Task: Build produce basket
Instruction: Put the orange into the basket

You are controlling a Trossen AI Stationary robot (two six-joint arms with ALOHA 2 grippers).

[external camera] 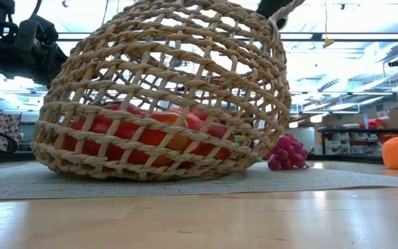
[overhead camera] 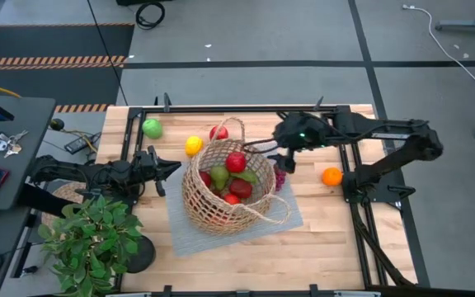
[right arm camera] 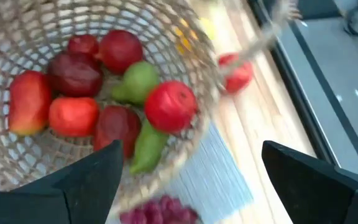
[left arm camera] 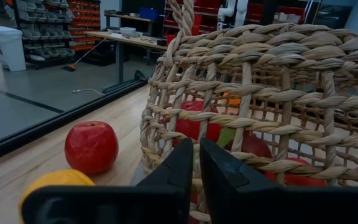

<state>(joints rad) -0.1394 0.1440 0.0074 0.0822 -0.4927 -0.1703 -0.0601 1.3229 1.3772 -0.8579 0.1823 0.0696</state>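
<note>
The tan wicker basket (overhead camera: 221,188) stands on a grey mat (overhead camera: 283,216), holding red peppers, red apples and green pears. One red apple (right arm camera: 169,106) lies on top of the pile. My left gripper (left arm camera: 196,163) is at the basket's left wall, shut on the weave. My right gripper (right arm camera: 191,149) hovers open above the basket's far right rim (overhead camera: 262,153), touching nothing, with the top apple below and between its fingers. A green apple (overhead camera: 152,127), a lemon (overhead camera: 193,145) and a red apple (overhead camera: 218,132) lie on the table behind the basket. My left gripper (overhead camera: 174,168) pinches an upright wicker strand (left arm camera: 197,134) of the basket's left wall, a little below the rim, between its two fingers. The fingers come in level from the table's left. The basket rests on the mat, leaning slightly.
An orange (overhead camera: 331,176) lies right of the mat and purple grapes (overhead camera: 279,177) sit beside the basket's right wall. A leafy potted plant (overhead camera: 89,239) stands at the near left corner. Bare wood shows along the near edge.
</note>
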